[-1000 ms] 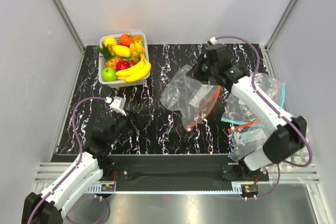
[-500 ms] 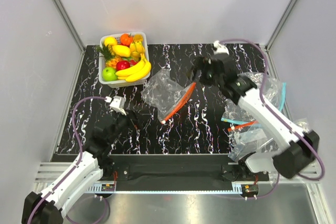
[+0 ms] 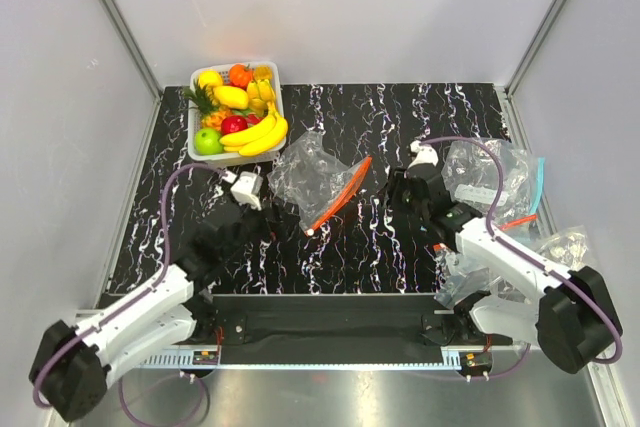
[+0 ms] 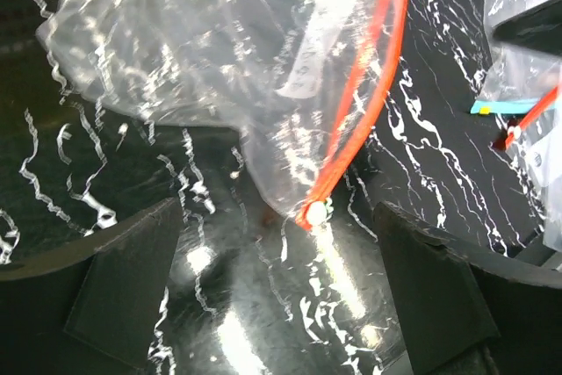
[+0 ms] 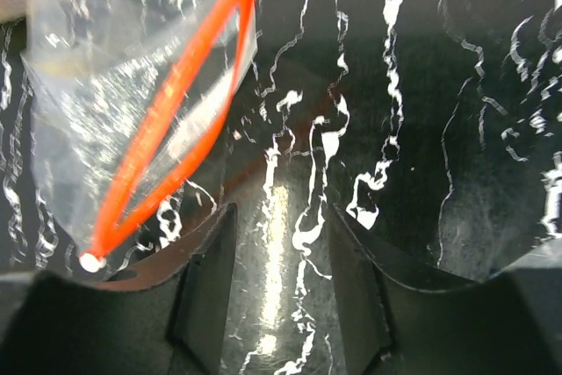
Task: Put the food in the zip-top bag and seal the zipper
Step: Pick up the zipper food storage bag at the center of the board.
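Clear zip-top bag [image 3: 310, 172] lies empty on the table [image 3: 400, 107], its orange-red zipper [image 3: 340, 192] gaping. All the food [image 3: 240, 112] sits in a basket [image 3: 192, 117] beyond the bag's left. The left tool [image 4: 277, 217], wide and empty, faces the bag's near corner. The right tool [image 5: 281, 217], parted and empty, is just right of the bag. Filling and sealing remain.

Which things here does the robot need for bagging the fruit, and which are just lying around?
For the job: the clear bag, its orange zipper, bananas, red apple, green apple, yellow fruit.
Just lying about: the pile of spare bags, the blue strip on one, the white basket.
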Robot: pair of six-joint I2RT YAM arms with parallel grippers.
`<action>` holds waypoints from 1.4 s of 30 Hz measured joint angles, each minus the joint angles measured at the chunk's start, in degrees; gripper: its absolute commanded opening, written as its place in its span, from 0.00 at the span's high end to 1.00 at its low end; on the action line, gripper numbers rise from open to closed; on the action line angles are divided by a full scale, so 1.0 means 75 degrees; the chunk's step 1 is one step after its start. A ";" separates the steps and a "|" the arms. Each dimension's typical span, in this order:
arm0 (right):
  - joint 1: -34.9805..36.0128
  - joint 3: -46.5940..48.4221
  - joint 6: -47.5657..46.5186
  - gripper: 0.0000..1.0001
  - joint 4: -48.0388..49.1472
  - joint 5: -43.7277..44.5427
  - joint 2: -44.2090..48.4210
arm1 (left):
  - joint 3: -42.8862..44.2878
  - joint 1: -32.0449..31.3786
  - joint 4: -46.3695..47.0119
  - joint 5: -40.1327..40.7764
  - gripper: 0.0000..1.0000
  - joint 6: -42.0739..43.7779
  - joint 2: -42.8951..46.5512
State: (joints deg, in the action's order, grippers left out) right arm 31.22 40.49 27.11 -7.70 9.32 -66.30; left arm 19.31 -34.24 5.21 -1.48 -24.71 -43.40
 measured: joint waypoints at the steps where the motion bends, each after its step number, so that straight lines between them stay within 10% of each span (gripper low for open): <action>1: 0.0000 -0.0268 -0.0020 0.50 0.0321 -0.0070 0.0000 | 0.0169 -0.0259 -0.0085 0.0221 0.05 0.0044 -0.0140; 12: 0.0000 -0.1816 -0.0055 0.52 0.2672 -0.0580 0.0207 | 0.3652 -0.3538 -0.1766 0.3596 0.31 0.0892 -0.3322; 23: 0.0000 -0.2611 -0.0023 0.52 0.3051 0.0300 0.1891 | 0.5933 -0.3818 -0.3483 0.5094 0.42 0.1527 -0.6592; 35: 0.0000 -0.2664 -0.0012 0.52 0.3037 0.0723 0.2183 | 0.6895 -0.3923 -0.3969 0.5913 0.49 0.1894 -0.7595; 42: 0.0000 -0.2780 0.0000 0.53 0.3042 0.0901 0.2509 | 0.6974 -0.3940 -0.3943 0.6027 1.00 0.1845 -0.8043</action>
State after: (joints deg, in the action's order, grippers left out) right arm 31.22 19.64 27.11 15.11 16.08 -47.48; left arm 71.61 -63.79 -24.36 43.72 -10.87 -103.72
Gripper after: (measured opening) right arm 0.476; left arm 0.131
